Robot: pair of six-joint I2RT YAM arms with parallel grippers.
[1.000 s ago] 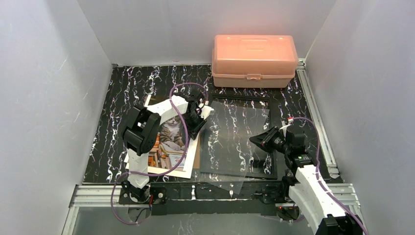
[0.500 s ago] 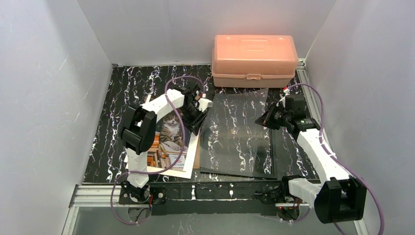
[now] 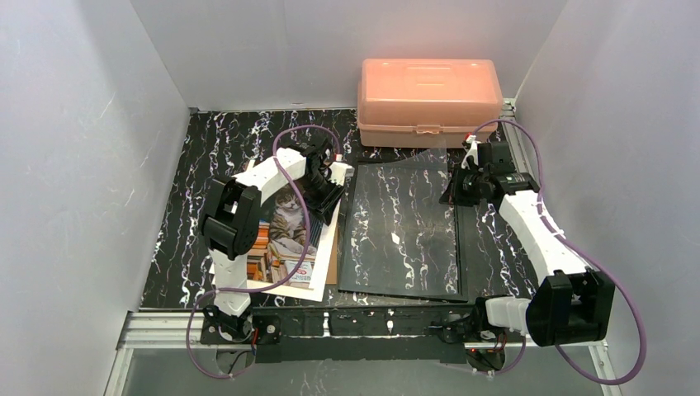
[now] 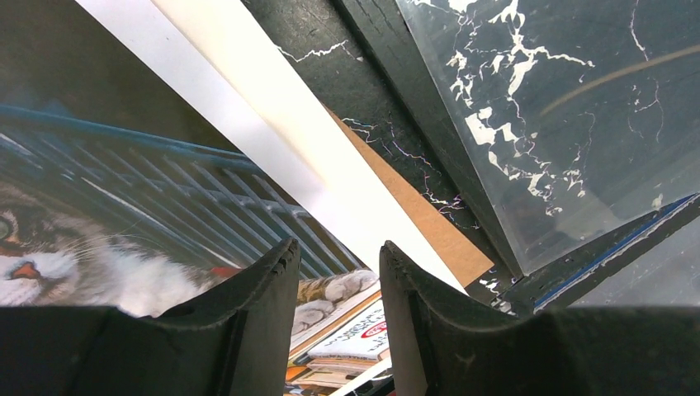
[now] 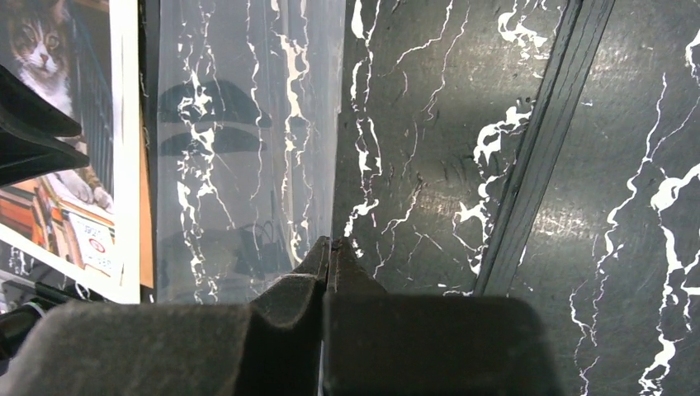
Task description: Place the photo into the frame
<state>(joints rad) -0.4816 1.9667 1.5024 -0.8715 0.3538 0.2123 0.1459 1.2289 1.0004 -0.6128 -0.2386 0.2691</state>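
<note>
Thin black frame [image 5: 541, 157], flat. Left of it, glossy white-bordered photo [image 3: 285, 247] on matte brown backing board [image 4: 421, 219], partly hidden beneath left gripper [image 4: 338, 247], jaws apart, gripping nothing. Over frame, clear reflective pane [image 3: 400, 223], edge pinched in closed right gripper [image 5: 330, 243]. Frame's far rail hard to make out.
</note>
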